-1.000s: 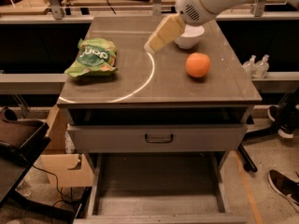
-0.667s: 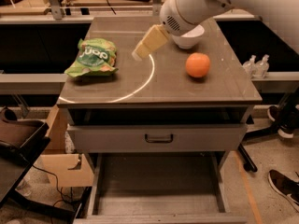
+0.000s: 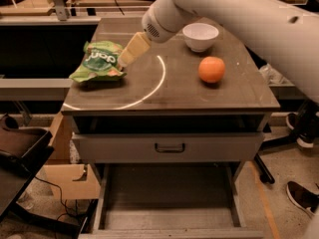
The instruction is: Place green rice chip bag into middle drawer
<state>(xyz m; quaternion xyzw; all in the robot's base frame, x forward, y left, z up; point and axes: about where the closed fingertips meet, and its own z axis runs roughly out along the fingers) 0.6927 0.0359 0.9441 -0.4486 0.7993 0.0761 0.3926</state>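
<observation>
Your gripper (image 3: 122, 60) sits at the right edge of the green rice chip bag (image 3: 97, 63); you cannot tell its opening.

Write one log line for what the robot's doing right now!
gripper: at right edge of green rice chip bag | bag: lying on tabletop | middle drawer: pulled open | orange, white bowl: on tabletop
</observation>
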